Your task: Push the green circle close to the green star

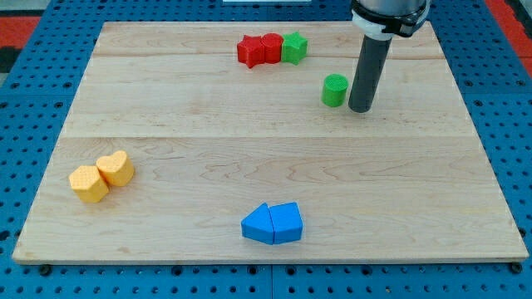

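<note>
The green circle (335, 90) stands on the wooden board (266, 166) right of centre, near the view's top. The green star (293, 47) lies up and to the left of it, touching the right end of the red pair. My tip (359, 109) rests on the board just right of the green circle and slightly below it, very close to it; I cannot tell if they touch.
Two red blocks (259, 50) sit side by side left of the green star. A yellow pair (100, 176) lies at the view's left. Two blue blocks (273, 223) lie together near the bottom centre. A blue pegboard (33, 100) surrounds the board.
</note>
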You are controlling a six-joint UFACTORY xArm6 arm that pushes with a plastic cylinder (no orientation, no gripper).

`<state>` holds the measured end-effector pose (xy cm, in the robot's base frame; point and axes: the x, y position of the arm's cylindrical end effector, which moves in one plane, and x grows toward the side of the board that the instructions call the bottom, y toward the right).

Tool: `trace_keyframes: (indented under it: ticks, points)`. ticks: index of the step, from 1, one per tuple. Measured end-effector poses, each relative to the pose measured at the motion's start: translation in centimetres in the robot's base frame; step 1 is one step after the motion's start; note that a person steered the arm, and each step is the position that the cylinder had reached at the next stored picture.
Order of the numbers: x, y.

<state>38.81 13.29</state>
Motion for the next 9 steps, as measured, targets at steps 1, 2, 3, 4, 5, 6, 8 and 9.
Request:
trace_keyframes:
  ticks: [1,2,3,4,5,6,8,9]
  points:
    - [-1.2,-2.3]
    - [-2.3,-5.7]
    - [-5.9,-6.2]
    - [-6.9,-6.2]
    - [-6.9,-6.1]
    - [-8.0,-4.8]
    - [-9.0,-5.6]
    - [-8.7,-6.7]
